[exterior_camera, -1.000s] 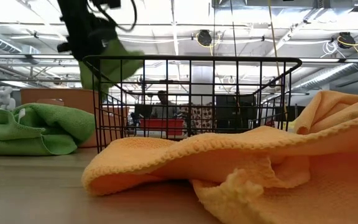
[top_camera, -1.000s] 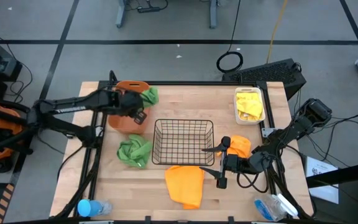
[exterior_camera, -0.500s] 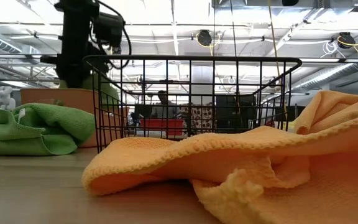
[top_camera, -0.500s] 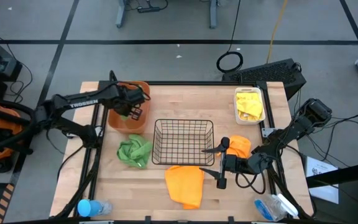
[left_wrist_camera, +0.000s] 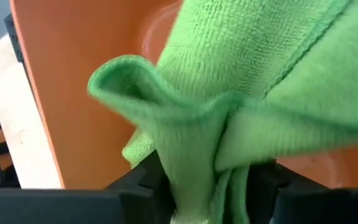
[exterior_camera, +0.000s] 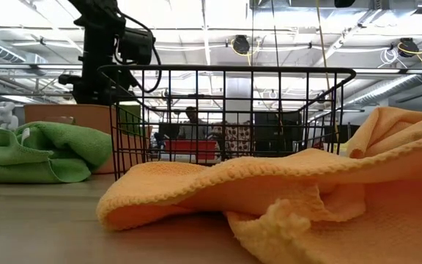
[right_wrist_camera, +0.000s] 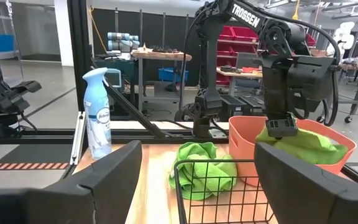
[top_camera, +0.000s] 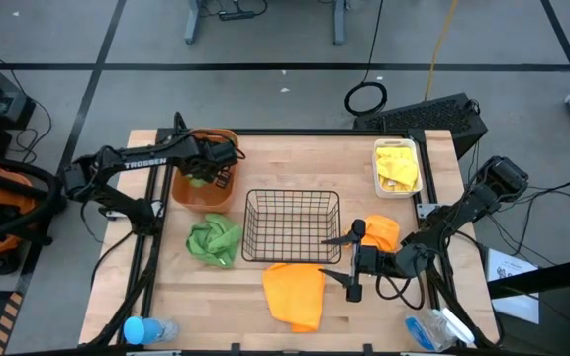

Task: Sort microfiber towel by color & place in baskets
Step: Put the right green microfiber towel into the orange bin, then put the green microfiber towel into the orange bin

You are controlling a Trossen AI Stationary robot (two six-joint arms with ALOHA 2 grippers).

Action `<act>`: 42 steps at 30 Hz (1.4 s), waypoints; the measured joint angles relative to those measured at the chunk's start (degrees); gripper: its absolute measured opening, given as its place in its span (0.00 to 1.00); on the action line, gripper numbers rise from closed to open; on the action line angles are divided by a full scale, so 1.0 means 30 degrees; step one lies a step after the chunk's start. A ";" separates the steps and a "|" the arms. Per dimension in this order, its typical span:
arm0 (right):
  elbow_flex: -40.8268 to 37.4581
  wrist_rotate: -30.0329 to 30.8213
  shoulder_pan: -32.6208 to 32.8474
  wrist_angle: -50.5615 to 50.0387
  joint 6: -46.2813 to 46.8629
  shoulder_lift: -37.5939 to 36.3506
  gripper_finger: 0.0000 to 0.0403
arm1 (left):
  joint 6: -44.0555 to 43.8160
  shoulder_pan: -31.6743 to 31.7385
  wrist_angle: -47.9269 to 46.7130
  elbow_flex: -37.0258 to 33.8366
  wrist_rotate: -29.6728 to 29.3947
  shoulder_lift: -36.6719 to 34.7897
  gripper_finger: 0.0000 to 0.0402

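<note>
My left gripper (top_camera: 204,174) points down into the orange tub (top_camera: 194,198) at the table's far left, opening around a green towel (left_wrist_camera: 247,68) inside the tub. A second green towel (top_camera: 213,240) lies on the table left of the black wire basket (top_camera: 292,225). An orange towel (top_camera: 295,294) lies spread near the front edge, and another (top_camera: 382,232) is bunched by the right arm. The white bin (top_camera: 397,166) holds yellow towels. My right gripper (top_camera: 341,260) stands level and open to the right of the wire basket, with nothing between its fingers. My left gripper has a bunched fold of the green towel (left_wrist_camera: 199,180) between its two fingers, several layers thick. The fingers come from above, slanting down into the tub. The towel spreads out below the fingers against the orange tub's inside; whether it rests on the bottom is hidden.
A spray bottle (top_camera: 146,329) stands at the near left corner and a blue-and-white thing (top_camera: 438,329) lies at the near right corner. Bare wood shows between the tub and the white bin, along the far edge.
My left gripper has gone down into the orange tub and tipped more steeply downward, with the green towel in its fingers. The towel, which was up at the tub's far right rim, now hangs inside the tub.
</note>
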 joint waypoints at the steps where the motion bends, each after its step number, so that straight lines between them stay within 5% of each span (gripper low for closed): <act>1: 0.0000 0.0000 0.0000 -0.0033 0.0001 0.0000 0.75 | -0.0105 0.0000 -0.0122 0.0000 0.0013 0.0000 0.35; 13: 0.0000 0.0007 0.0000 -0.0484 0.0001 0.0000 0.75 | 0.1111 -0.1209 -0.0589 0.0156 0.1710 -0.0197 0.37; 22: 0.0000 0.0015 0.0000 -0.0477 0.0001 0.0000 0.75 | 0.4799 -0.1545 -0.0908 0.1423 0.2958 -0.0211 0.43; 26: 0.0000 0.0015 0.0000 -0.0479 0.0438 0.0000 0.75 | 0.5094 -0.1545 -0.1820 0.1697 0.2310 -0.0219 0.54; 31: 0.0000 0.0015 0.0000 -0.0630 0.1081 0.0000 0.75 | 0.5548 -0.1529 -0.1732 0.1712 -0.1056 -0.0219 0.68; 42: 0.0007 0.0007 0.0000 -0.1328 0.1618 0.0000 0.75 | 0.5879 -0.3395 -0.0002 0.1719 0.0091 -0.2496 0.72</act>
